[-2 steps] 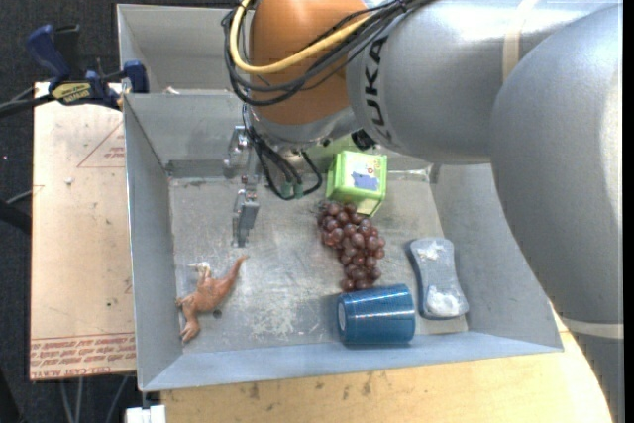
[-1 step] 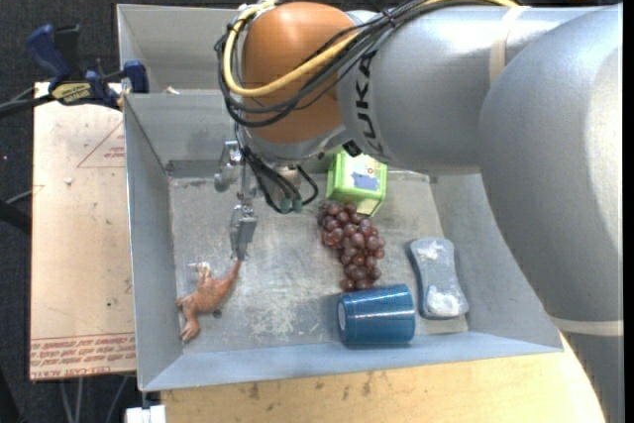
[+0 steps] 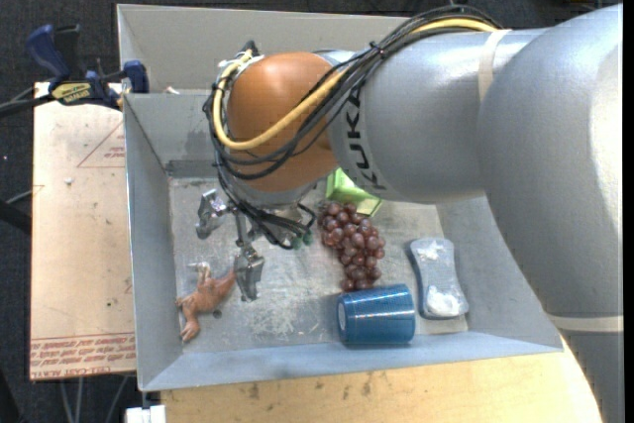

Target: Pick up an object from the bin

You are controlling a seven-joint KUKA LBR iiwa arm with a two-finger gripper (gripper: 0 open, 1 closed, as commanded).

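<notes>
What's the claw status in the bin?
Claw open, nothing between fingers. Orange toy animal right beside it, ungripped. Grapes and blue cup lie apart, not blocking.

Grey KUKA arm, orange wrist cover, yellow-black cables
</notes>
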